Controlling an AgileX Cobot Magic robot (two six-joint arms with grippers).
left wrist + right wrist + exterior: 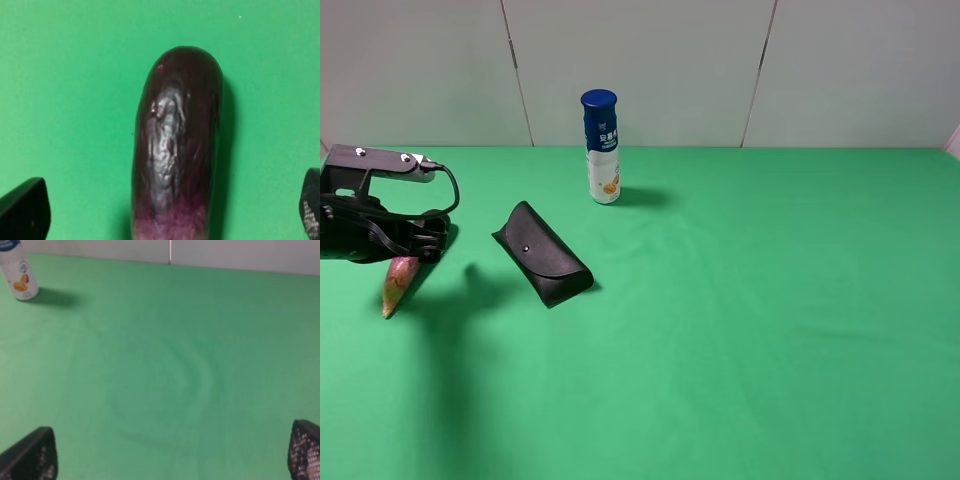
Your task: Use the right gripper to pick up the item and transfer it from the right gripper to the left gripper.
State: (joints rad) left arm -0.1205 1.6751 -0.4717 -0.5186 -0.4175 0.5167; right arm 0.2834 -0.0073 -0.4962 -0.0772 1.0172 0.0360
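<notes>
The eggplant (pixel 398 283) is seen at the far left of the surface (pixel 750 330), beneath the left gripper (pixel 415 245), whose jaws are spread wide. The right gripper (pixel 170 452) is also held wide, empty. Without closure, the eggplant may roll away.

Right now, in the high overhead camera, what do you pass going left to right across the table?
Left gripper with the eggplant lying under it at the far left → black glasses case → blue-capped white bottle. To the right of the bottle there is only green cloth.
</notes>
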